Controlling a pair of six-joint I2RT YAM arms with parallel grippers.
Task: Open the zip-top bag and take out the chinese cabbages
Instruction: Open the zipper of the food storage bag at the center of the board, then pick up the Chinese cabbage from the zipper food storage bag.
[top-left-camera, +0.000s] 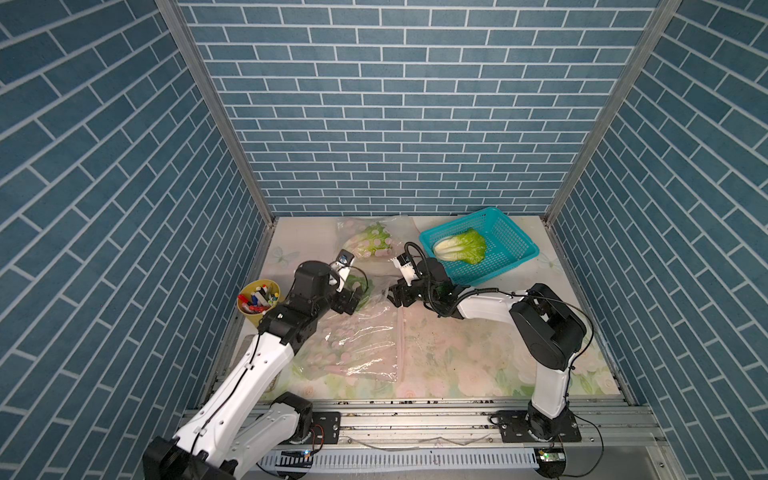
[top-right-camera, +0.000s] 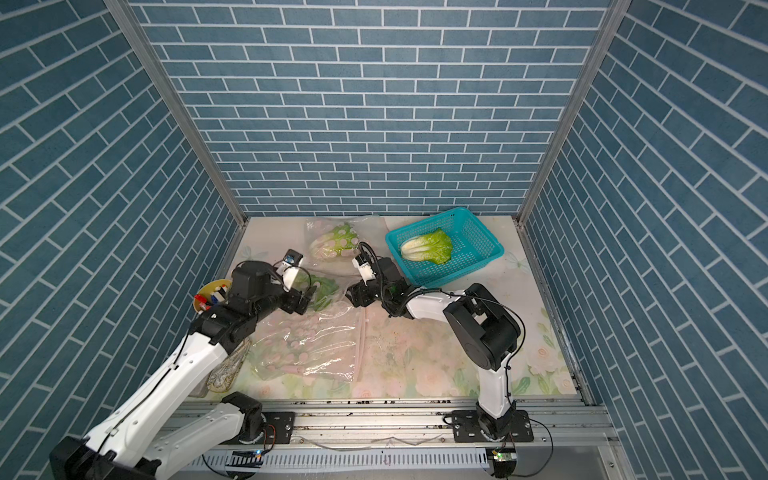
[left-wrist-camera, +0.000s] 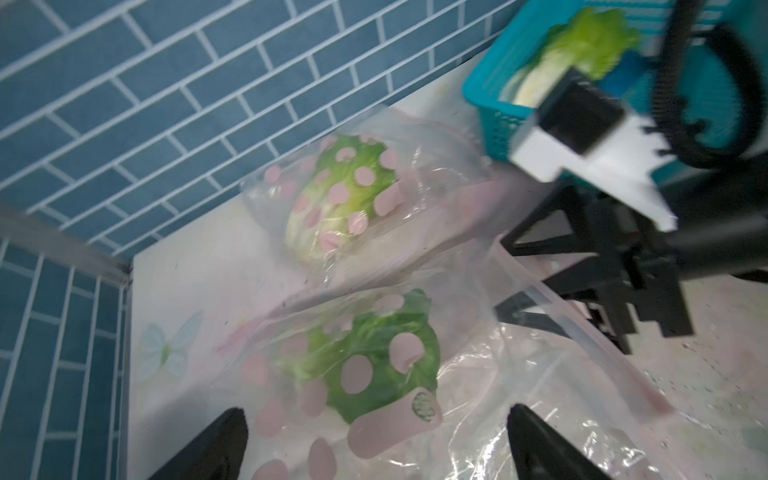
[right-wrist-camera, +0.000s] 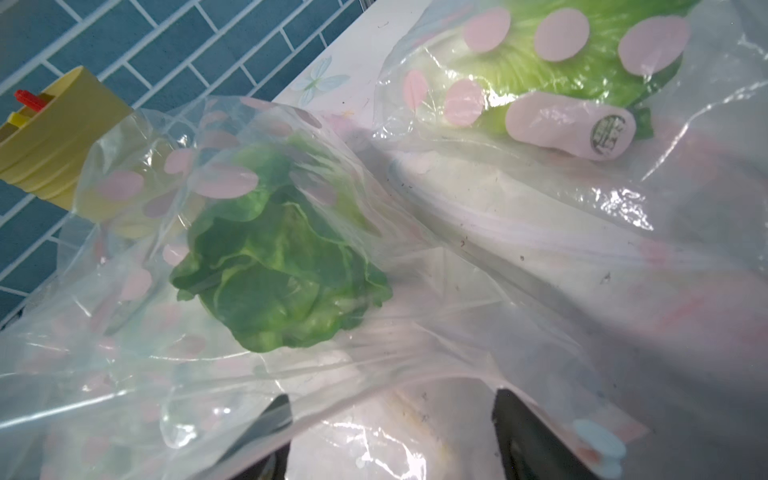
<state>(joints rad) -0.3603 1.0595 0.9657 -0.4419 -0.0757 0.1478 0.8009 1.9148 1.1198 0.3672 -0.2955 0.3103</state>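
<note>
Your chinese cabbages are three oblong heads with whitish ribbed bases and crinkly green leaf tops. The bare cabbage (top-left-camera: 459, 246) lies on its side in the teal plastic mesh basket (top-left-camera: 513, 235) at the far right of the floral-print table (top-left-camera: 478, 353). The far cabbage (top-left-camera: 372, 241) is sealed inside a clear pink-dotted plastic bag (top-left-camera: 353, 227) near the back wall. The near cabbage (top-left-camera: 358, 286) is darker green and sits inside a second clear pink-dotted zip-top bag (top-left-camera: 353, 345), which spreads flat towards you. That near cabbage lies between your two arms. It is just ahead of the left gripper (top-left-camera: 353, 301) and to the side of the right gripper (top-left-camera: 395, 297), which sits at the bag's rim. In the left wrist view the left gripper (left-wrist-camera: 374, 409) has its fingers spread wide over the film and grips nothing, with the near cabbage (left-wrist-camera: 374, 353) just beyond the tips. In the right wrist view the right gripper (right-wrist-camera: 390, 397) also stands apart. Film is draped across one finger but not pinched, and the near cabbage (right-wrist-camera: 278, 282) is a little further off. In both top views the left arm hides part of this head, while the wrist views show its folded leaves plainly. Only the left wrist view shows the right gripper (left-wrist-camera: 503, 276) from the side, jaws apart beside the zip strip. Only the right wrist view shows the round stamp on the far bag's pink label. The yellow plastic cup of markers (top-left-camera: 257, 301) stands at the table's left edge.
</note>
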